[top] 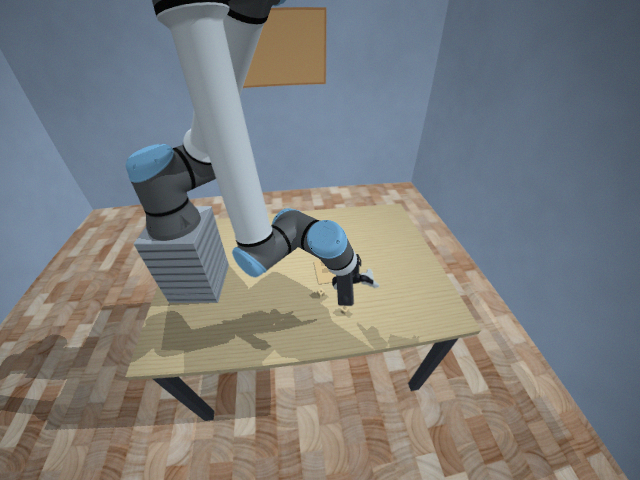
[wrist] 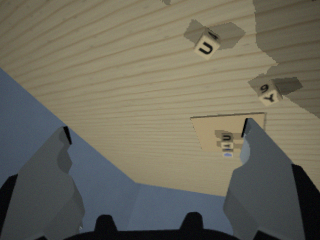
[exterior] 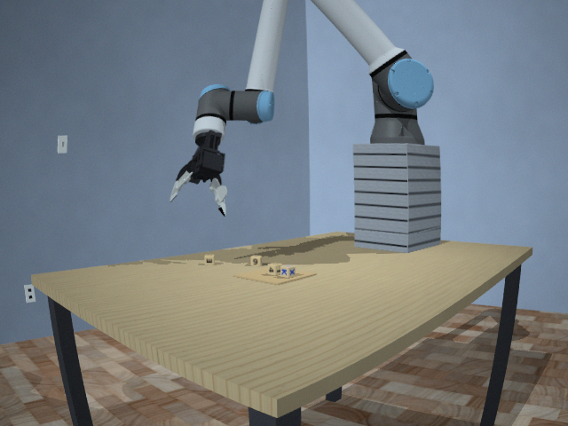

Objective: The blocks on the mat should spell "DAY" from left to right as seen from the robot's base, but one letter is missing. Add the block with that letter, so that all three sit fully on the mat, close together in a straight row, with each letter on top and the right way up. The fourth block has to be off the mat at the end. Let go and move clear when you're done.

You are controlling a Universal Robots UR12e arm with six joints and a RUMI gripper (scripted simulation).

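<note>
My gripper (exterior: 198,208) (wrist: 155,123) is open and empty, high above the table. The thin square mat (top: 320,276) (exterior: 249,276) (wrist: 206,131) bears two touching blocks. One mat block (exterior: 274,269) (wrist: 227,137) shows dark marks, the other (exterior: 287,271) (wrist: 228,154) blue marks; their top letters are too small to read surely. Off the mat, a block (top: 321,292) (exterior: 255,260) (wrist: 269,94) near its edge shows a Y and a 9. Farther off, another block (top: 344,310) (exterior: 209,259) (wrist: 206,45) shows a U in the wrist view.
The wooden table (top: 413,310) (exterior: 183,311) (wrist: 100,75) carries these things. The arm's grey ribbed pedestal (top: 180,271) (exterior: 397,197) stands at the base end. Arm shadows fall across part of the table top. In the top view, the wrist partly covers the mat.
</note>
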